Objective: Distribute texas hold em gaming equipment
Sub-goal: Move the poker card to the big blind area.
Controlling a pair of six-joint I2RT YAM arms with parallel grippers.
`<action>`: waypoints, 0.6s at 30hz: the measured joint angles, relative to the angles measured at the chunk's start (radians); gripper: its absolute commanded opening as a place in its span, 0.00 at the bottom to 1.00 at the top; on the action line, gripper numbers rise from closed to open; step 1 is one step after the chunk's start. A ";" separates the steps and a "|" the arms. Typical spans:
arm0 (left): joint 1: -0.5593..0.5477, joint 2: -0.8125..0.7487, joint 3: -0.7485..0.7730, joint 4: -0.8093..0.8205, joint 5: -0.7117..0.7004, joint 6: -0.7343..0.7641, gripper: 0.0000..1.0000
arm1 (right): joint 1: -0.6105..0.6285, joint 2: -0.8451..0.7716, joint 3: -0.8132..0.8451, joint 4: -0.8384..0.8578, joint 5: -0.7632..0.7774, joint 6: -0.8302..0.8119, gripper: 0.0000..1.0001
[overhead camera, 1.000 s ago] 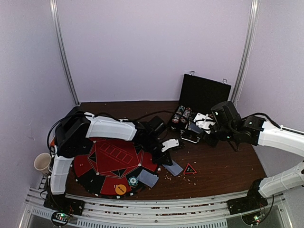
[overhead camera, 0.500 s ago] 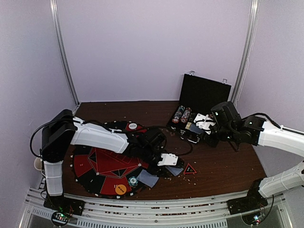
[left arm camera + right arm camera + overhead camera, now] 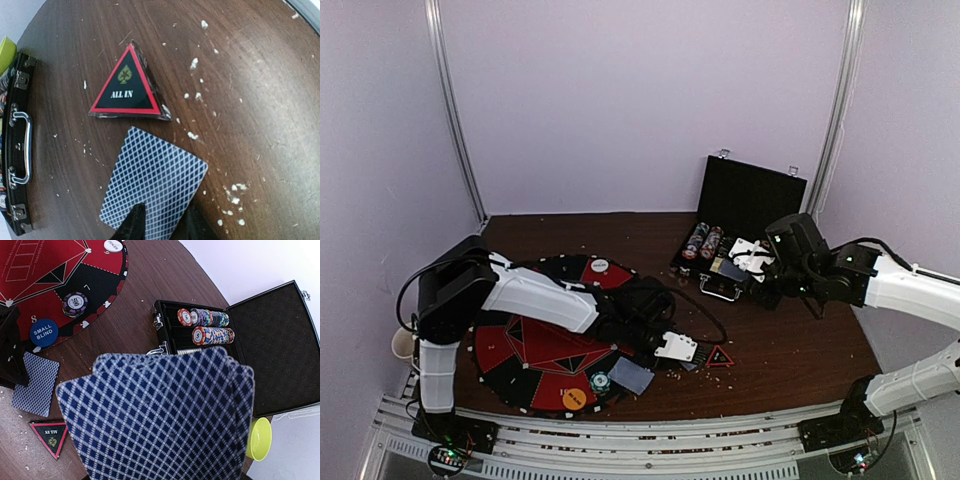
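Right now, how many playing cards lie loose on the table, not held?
2, besides the right claw's fan. One card lies by the mat's near edge; the other card beside the ALL IN triangle, at the left claw. Others may be hidden.

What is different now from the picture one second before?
The left hand moved toward the near side and came down over the loose card beside the ALL IN marker; its fingers stand apart at the card's edge. The right hand with its fan of cards stayed where it was.
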 measured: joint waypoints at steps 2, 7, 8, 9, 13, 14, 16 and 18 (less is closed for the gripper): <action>-0.009 0.005 0.000 0.002 -0.013 0.014 0.00 | 0.000 0.000 0.000 0.000 0.000 0.000 0.50; -0.039 0.006 0.000 -0.003 -0.016 0.025 0.00 | 0.000 -0.002 0.000 0.000 0.000 0.000 0.50; -0.045 0.005 -0.003 -0.002 -0.014 0.022 0.00 | 0.000 -0.002 0.000 0.000 0.000 0.000 0.50; -0.051 0.002 -0.007 -0.001 -0.012 0.017 0.00 | 0.000 -0.002 0.000 0.000 0.000 0.000 0.50; -0.091 -0.051 -0.055 -0.018 0.003 -0.022 0.00 | 0.000 -0.002 0.000 0.000 -0.001 0.000 0.50; -0.101 -0.066 -0.062 -0.028 0.010 -0.032 0.00 | 0.000 -0.002 0.000 0.000 -0.002 0.000 0.50; -0.128 -0.098 -0.066 -0.060 0.026 -0.058 0.00 | 0.000 -0.002 0.000 0.000 -0.003 0.000 0.50; -0.153 -0.119 -0.067 -0.076 0.035 -0.082 0.00 | 0.000 -0.002 0.001 0.000 -0.005 0.000 0.50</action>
